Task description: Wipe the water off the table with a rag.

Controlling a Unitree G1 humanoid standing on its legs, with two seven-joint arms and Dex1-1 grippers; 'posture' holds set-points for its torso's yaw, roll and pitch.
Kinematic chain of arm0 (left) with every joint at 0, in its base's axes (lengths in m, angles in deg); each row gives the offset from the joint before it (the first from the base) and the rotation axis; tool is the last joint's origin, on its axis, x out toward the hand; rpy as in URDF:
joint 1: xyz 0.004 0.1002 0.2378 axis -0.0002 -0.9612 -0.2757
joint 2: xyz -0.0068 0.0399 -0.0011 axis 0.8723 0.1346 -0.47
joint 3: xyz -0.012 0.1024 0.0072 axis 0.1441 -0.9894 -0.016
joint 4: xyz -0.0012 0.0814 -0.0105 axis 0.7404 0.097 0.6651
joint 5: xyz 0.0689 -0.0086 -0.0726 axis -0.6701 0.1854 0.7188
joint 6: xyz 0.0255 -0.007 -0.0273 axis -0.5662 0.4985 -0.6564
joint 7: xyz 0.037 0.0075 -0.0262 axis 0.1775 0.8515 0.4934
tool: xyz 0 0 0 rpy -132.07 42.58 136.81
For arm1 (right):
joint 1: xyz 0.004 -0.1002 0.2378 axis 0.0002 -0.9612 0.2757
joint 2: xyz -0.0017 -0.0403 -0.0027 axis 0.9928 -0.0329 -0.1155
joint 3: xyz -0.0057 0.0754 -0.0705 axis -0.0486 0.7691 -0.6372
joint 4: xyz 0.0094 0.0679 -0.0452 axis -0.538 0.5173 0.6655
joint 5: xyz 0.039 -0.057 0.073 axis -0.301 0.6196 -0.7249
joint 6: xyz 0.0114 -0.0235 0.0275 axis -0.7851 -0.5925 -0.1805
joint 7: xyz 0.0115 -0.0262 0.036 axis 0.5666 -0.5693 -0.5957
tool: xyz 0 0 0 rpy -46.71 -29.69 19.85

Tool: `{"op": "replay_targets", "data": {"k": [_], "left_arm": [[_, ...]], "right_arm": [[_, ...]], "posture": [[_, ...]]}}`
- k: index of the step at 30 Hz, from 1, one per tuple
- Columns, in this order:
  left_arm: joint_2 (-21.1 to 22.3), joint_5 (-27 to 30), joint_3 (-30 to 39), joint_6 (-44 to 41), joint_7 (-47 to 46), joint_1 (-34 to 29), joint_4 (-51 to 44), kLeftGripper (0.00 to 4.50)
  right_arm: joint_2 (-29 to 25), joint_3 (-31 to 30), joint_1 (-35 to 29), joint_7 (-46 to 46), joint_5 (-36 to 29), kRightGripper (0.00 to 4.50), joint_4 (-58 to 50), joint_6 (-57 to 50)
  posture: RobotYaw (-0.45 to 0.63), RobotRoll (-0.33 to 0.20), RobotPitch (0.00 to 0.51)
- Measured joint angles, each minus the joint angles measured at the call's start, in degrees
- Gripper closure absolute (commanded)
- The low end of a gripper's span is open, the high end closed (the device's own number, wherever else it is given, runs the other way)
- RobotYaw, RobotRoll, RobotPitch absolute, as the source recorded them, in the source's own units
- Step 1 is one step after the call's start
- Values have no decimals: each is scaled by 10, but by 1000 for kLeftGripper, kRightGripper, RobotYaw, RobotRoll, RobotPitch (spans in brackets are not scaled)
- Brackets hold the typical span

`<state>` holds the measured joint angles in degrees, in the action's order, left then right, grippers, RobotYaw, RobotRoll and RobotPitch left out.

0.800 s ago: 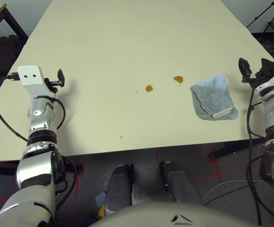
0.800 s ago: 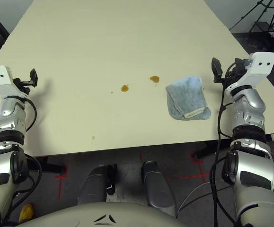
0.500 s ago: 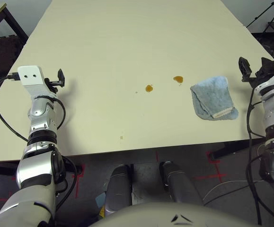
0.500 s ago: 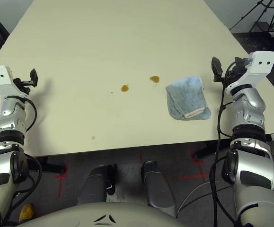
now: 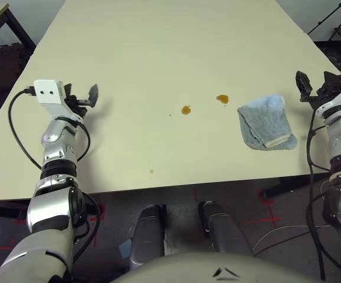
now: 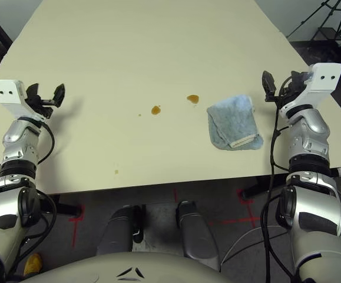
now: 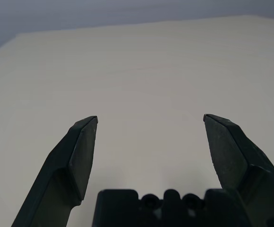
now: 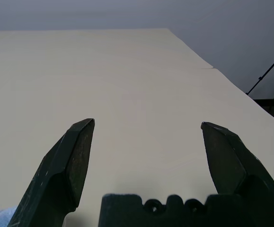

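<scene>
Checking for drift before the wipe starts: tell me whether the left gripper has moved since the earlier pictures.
Yes. The left gripper has shifted inward over the table, toward the water, which stays put.

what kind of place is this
Probably a robot lab or test room, not a home: a large bare table holding just a rag and two staged spots, red tape marks on the dark floor, and a tripod nearby.

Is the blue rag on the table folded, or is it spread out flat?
Folded. The rag lies doubled over, with its cream hem band across the top layer and a rounded fold along one side, on the table.
</scene>
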<state>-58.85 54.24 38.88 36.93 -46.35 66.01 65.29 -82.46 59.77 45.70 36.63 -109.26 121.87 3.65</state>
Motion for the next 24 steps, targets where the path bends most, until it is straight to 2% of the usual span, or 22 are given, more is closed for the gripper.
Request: {"op": "replay_targets", "data": {"k": [8, 13, 17, 24], "left_arm": [[16, 52, -49, -131, 192, -66, -141, 0], [29, 69, -69, -199, 251, -86, -206, 0], [30, 77, -75, -215, 276, -99, -235, 0], [26, 77, -76, -226, 276, -104, -246, 0]], "right_arm": [[6, -1, 4, 6, 4, 19, -4, -13], [6, 0, 0, 5, 0, 19, -30, -49], [-12, 4, -23, -4, -27, 19, -88, -178], [-35, 1, -99, -44, -88, 19, -239, -395]], "posture": [[-135, 0, 137], [-150, 0, 142], [-160, 0, 145], [-175, 0, 147]]}}
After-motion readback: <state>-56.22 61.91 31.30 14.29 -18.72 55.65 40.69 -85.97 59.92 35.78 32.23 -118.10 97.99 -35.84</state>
